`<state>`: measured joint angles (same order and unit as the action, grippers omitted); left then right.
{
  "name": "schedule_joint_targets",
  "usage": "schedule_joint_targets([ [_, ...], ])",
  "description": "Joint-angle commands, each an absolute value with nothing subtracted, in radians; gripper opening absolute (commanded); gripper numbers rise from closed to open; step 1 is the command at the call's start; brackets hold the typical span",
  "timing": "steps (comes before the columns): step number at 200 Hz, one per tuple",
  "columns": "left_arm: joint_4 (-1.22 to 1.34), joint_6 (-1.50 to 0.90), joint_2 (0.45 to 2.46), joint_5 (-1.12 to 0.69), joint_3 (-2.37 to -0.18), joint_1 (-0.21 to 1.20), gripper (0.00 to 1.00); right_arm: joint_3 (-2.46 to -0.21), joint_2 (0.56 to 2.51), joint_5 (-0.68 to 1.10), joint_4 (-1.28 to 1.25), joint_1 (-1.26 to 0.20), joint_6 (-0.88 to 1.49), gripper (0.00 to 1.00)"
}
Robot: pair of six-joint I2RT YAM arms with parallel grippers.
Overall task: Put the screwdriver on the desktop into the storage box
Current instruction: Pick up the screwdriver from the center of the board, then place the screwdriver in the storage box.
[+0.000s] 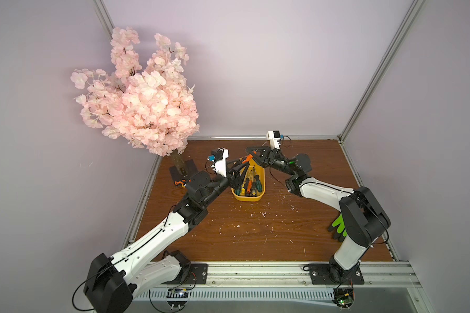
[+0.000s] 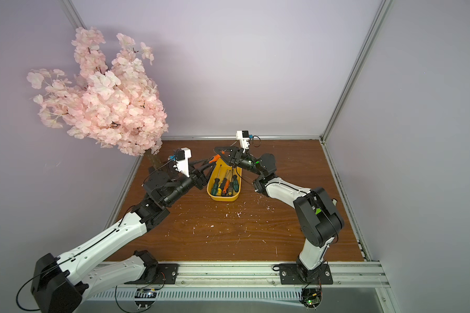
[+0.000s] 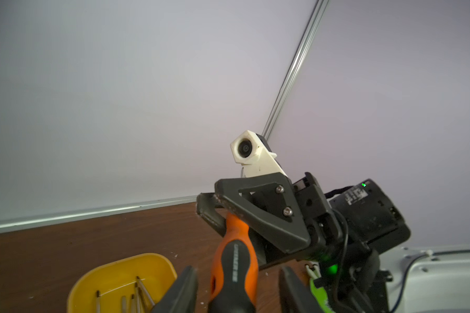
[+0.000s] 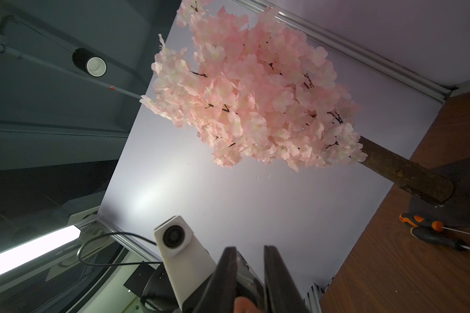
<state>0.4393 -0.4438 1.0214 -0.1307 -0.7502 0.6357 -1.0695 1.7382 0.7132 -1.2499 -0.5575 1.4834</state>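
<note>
An orange-and-black screwdriver (image 3: 234,260) hangs above the far end of the yellow storage box (image 1: 258,195), seen in both top views (image 2: 215,158). My right gripper (image 3: 210,193) is shut on the orange end of its handle; a bit of orange shows between its fingers (image 4: 249,249). My left gripper (image 3: 238,271) is open, its two fingers standing either side of the black grip with a gap on each side. Several screwdrivers (image 1: 248,184) lie inside the box on the brown desktop (image 1: 255,230).
A pink blossom tree (image 1: 139,94) stands on a black base (image 1: 182,169) at the back left. Two more screwdrivers (image 4: 423,220) lie beside that base. A green and black glove (image 1: 338,225) lies under the right arm. Aluminium rails frame the board.
</note>
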Motion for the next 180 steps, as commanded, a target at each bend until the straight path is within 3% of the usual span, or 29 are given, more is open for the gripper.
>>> schedule_joint_targets([
  [1, 0.374, -0.431, 0.954, -0.072, -0.725, 0.644, 0.58, -1.123, 1.739, 0.742, -1.165, -0.532, 1.415, 0.18],
  [39, 0.250, -0.442, 0.817, 0.015, -0.664, 0.641, 0.59, -1.227, 1.779, 0.783, -0.645, -0.515, 1.123, 0.17],
  [93, 0.147, -0.482, 0.717, 0.063, -0.616, 0.638, 0.58, -1.520, 1.972, 0.673, 0.084, -0.515, 0.666, 0.15],
  [180, 0.104, -0.502, 0.701, 0.066, -0.605, 0.638, 0.56, -1.809, 2.181, 0.554, 0.498, -0.507, 0.460, 0.13],
])
